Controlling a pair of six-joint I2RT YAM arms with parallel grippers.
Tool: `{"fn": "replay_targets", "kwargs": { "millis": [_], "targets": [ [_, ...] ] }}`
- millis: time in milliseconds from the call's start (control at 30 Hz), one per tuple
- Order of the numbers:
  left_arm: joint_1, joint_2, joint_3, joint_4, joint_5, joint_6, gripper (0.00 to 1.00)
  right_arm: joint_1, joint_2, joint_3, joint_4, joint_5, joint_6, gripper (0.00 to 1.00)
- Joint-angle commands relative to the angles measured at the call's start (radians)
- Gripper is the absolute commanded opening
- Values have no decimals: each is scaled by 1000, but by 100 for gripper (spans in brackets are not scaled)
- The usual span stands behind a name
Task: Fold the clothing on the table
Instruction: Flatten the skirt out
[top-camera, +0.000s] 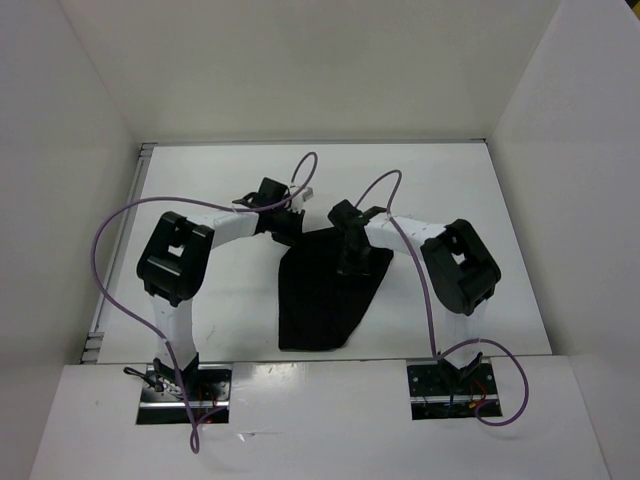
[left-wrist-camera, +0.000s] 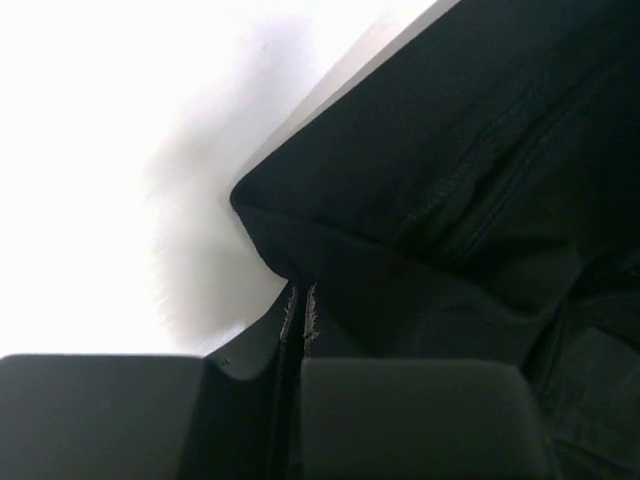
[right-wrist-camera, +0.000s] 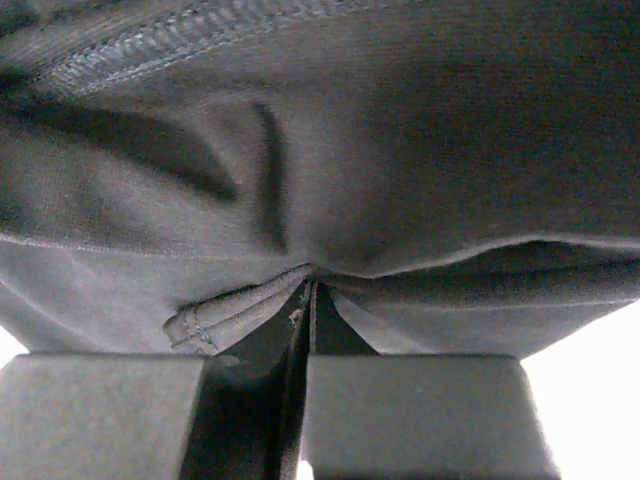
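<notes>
Item: clothing (top-camera: 322, 295), one black piece; lies rumpled at the middle of the counter (top-camera: 450, 190), near end flat on the white surface, far edge gathered up.
Fitting, left pincer (left-wrist-camera: 300, 305): jaws together on a fold at the far-left corner (a thin pinch, little cloth showing between the tips); placed there, by my reading, to take one end of the far edge.
Fitting, right pincer (right-wrist-camera: 310, 292): jaws together on a hemmed fold at the far-right side; the matching hold, so both ends may travel as one.
Step judged: far edge gripped; fold toward the near end not yet made.
</notes>
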Motion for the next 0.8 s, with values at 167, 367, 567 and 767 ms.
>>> {"fn": "replay_targets", "kwargs": {
  "millis": [167,367,567,767],
  "targets": [
    [149,-200,-20,18,7,-115,0,-27,72,-105,-97,157,-46,0],
    [237,-171,-55,71,-6,-241,4,-27,72,-115,-96,146,-46,0],
    [274,-130,-86,133,37,-371,38,-17,21,-154,-96,77,-46,0],
    [300,-221,-132,146,6,-445,61,-7,-201,-104,-130,15,-15,17]
  ]
}}
